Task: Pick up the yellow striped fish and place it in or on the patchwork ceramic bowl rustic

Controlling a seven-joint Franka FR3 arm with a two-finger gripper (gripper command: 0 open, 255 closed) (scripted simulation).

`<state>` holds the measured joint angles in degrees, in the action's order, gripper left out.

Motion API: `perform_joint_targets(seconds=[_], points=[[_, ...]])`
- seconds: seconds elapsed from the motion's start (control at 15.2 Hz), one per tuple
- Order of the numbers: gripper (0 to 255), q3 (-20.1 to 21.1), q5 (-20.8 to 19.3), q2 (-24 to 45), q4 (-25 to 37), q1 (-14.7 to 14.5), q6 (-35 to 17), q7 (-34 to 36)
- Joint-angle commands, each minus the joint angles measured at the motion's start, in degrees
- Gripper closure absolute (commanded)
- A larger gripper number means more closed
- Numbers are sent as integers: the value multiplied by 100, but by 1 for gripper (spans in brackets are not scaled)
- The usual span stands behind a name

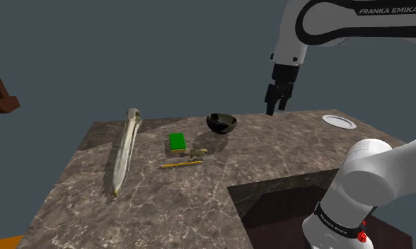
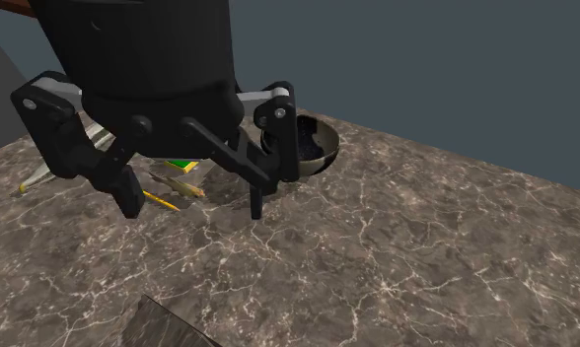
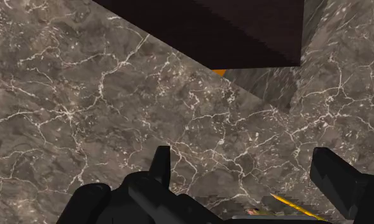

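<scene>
While what seems to be the fish (image 2: 178, 184) lies on the surface (image 1: 164, 205) just beside a green block (image 1: 177, 142), apart from the bowl (image 1: 221, 123), the tool (image 1: 275, 109) hangs wide open and empty above the surface. Grasping, lifting and placing all remain.

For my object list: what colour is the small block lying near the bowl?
The block is bright green, clearest in the shoulder view.

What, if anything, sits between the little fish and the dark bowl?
Nothing visible. Only bare marble tabletop separates the fish from the bowl; the green block and pencil lie off that path.
</scene>
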<state>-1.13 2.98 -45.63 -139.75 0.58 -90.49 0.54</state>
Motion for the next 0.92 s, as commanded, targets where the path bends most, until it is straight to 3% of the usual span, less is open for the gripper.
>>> perform_joint_targets(seconds=[0.0,0.86], points=[[0,0,0,0,0,0,0,0],[0,-188,-141,2426,203,-803,-2463,-2142]])
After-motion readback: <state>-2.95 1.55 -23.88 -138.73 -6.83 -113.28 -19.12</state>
